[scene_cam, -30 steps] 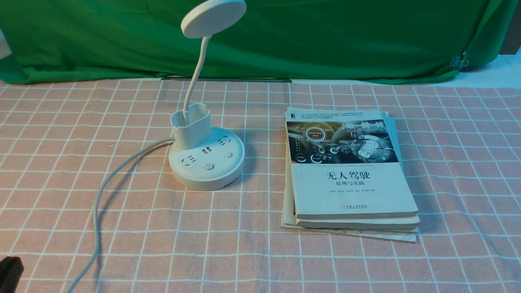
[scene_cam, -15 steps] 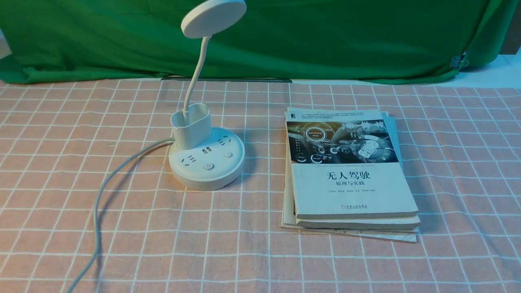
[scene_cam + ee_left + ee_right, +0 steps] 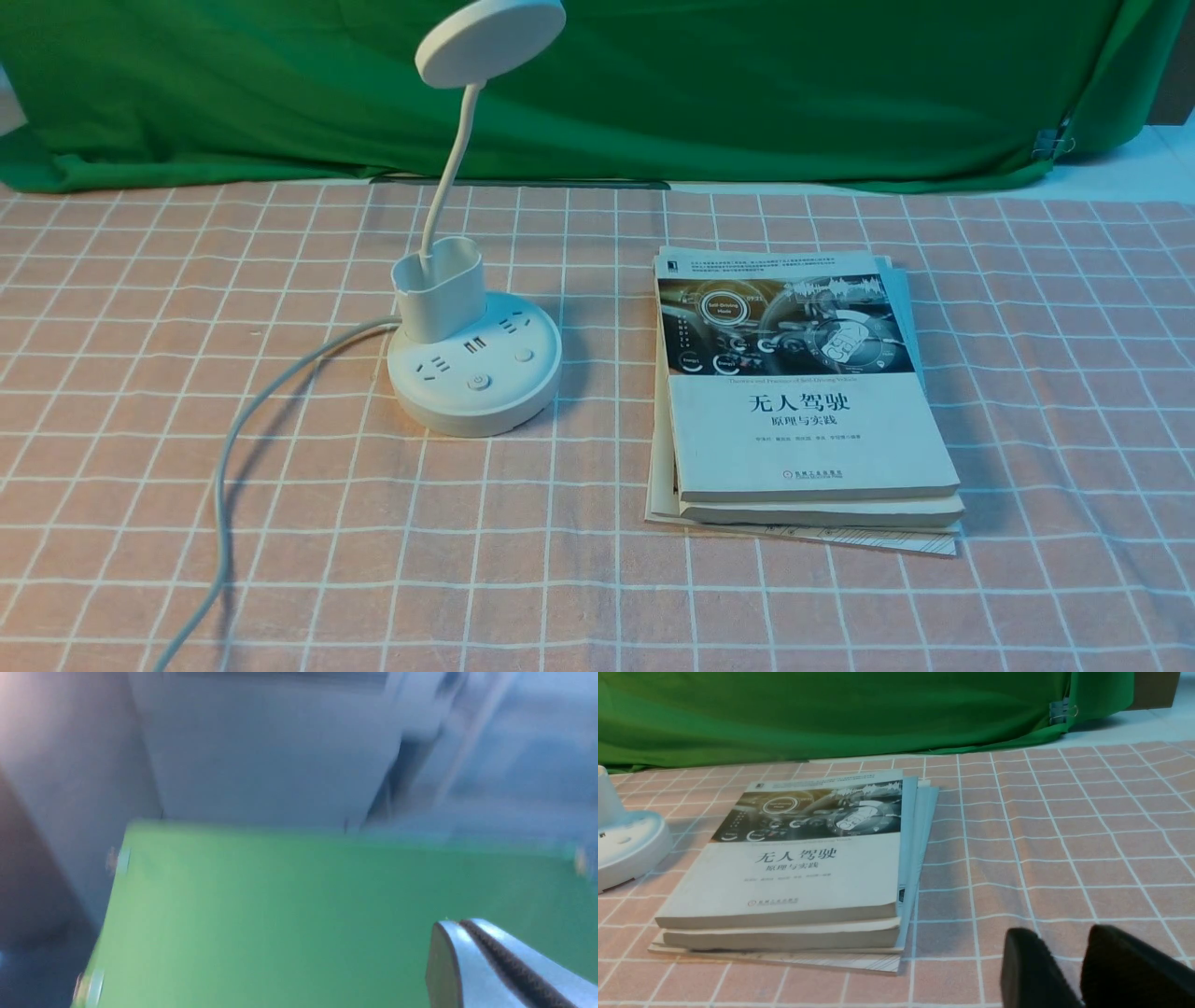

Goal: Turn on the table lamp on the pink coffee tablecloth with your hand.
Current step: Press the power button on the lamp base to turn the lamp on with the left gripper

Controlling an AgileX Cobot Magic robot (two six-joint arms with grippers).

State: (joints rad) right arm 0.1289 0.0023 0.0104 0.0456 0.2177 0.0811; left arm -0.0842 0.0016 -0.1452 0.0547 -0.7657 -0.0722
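Observation:
The white table lamp (image 3: 474, 373) stands left of centre on the pink coffee tablecloth (image 3: 280, 523). Its disc head (image 3: 490, 42) is up on the bent neck, and its grey-white cord (image 3: 224, 467) runs to the near left. No glow shows under the head. Neither gripper shows in the front view. In the blurred left wrist view my left gripper (image 3: 460, 924) is shut and empty, facing green cloth. My right gripper (image 3: 1062, 933) is slightly open and empty, low over the cloth, right of the books. The lamp's base (image 3: 626, 849) shows at that view's edge.
A stack of books (image 3: 803, 401) lies on the cloth to the right of the lamp, and it also shows in the right wrist view (image 3: 784, 872). The green backdrop cloth (image 3: 747, 84) hangs along the far edge.
The dark tip at the near-left corner of the front view one second ago has gone out of view. The lamp, cord and books have not moved.

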